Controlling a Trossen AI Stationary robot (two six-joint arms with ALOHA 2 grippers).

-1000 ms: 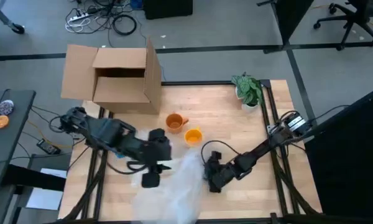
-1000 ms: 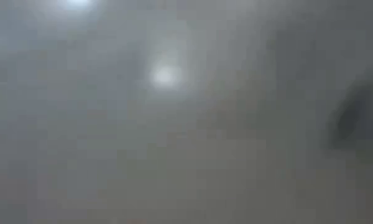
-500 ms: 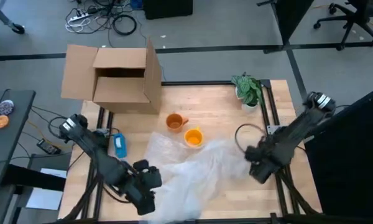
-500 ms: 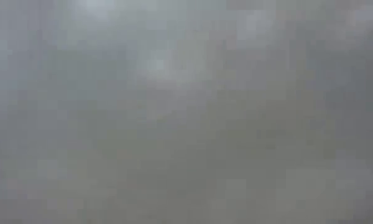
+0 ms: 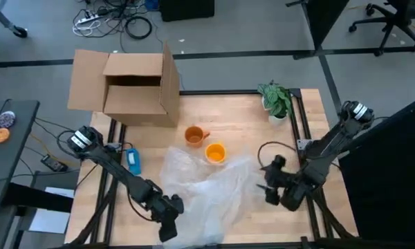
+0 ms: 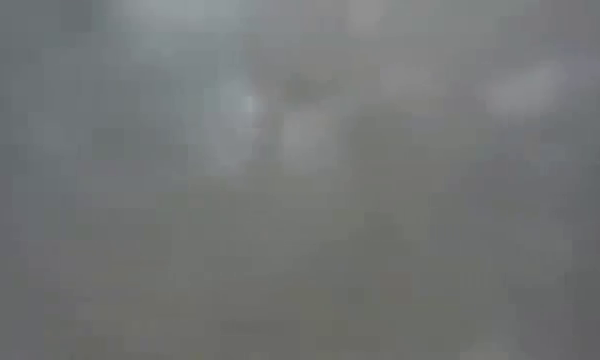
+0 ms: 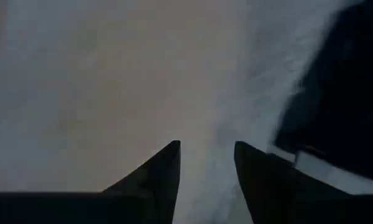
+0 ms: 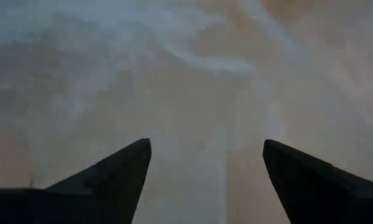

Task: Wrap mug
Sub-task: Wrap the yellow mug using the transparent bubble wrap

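Note:
A clear plastic wrapping sheet (image 5: 209,190) lies spread and crumpled on the wooden table (image 5: 235,114). Two orange mugs stand upright at its far edge, one (image 5: 194,135) on bare wood, the other (image 5: 215,152) touching the sheet's border. My left gripper (image 5: 167,223) is at the sheet's near left corner, its fingers a little apart with the sheet (image 7: 255,81) running between them. My right gripper (image 5: 267,185) is at the sheet's right edge, open wide over the sheet (image 8: 143,62). The low view shows only grey blur. My left gripper has the sheet's near left corner (image 7: 206,180) between its parted fingers, which come in low from the table's near left. I cannot tell whether they touch it. My right gripper's fingers stand apart above the sheet's right edge; I cannot tell whether they touch it.
An open cardboard box (image 5: 128,86) stands at the table's far left corner. A small potted plant (image 5: 277,100) is at the far right. A blue object (image 5: 133,161) lies on the table near its left edge. Bare wood shows between the mugs and the plant.
The sheet, bunched between both grippers a second ago, has been drawn out wide across the near half of the table. My left gripper went toward the near left corner. My right gripper went toward the right edge, then came back a little and turned.

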